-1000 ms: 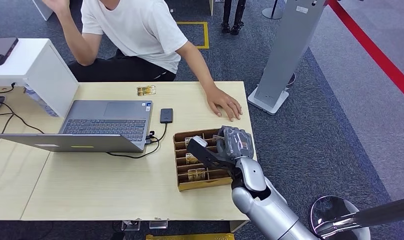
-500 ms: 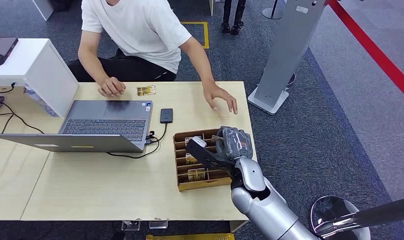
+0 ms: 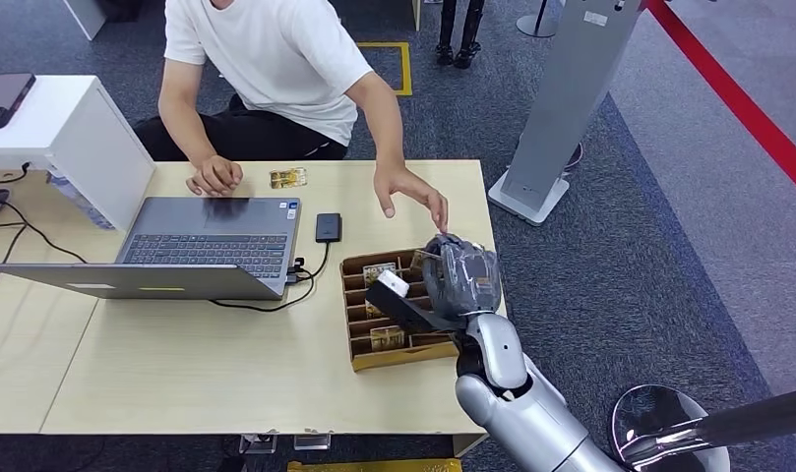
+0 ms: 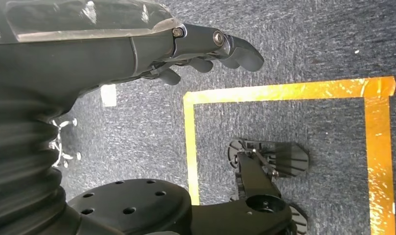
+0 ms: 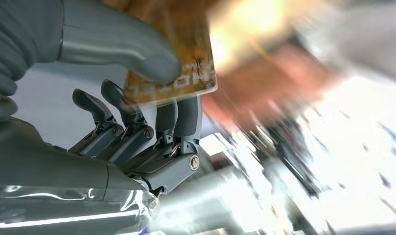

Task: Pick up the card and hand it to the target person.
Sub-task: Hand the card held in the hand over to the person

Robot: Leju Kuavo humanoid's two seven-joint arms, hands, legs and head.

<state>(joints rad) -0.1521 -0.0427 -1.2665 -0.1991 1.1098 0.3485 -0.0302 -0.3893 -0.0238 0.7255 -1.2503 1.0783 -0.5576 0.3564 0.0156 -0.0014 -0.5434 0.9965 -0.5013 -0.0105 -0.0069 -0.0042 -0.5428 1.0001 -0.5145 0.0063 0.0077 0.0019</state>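
The right hand (image 3: 460, 277) hovers over the far right corner of the brown slotted card box (image 3: 358, 358), which sits on the counter (image 3: 197, 364) close to its right edge. In the right wrist view the thumb presses an orange-gold card (image 5: 183, 73) against the darker fingers (image 5: 178, 120); the card is pinched there, raised above the box, and its free end sticks out past the fingertips. More cards stand in the box's slots.

Just beyond the box, toward the far edge of the counter, a person's hand (image 3: 403, 189) hangs in the air, fingers pointing down, near the robot's right hand but not touching it. The person, in a white shirt (image 3: 271, 54), sits behind the counter's far edge; their other hand (image 3: 214, 175) rests on the counter left of the box, beside a small gold item (image 3: 288, 178).

Left of the box lie a small dark device (image 3: 328, 227) with its cable and an open laptop (image 3: 192, 246). Right of the box the counter ends, with open carpet and a grey stand (image 3: 556, 108) beyond.

The left hand (image 4: 137, 44) hangs over the carpet, its fingers (image 4: 232, 49) open and holding nothing, above yellow floor tape (image 4: 284, 90).
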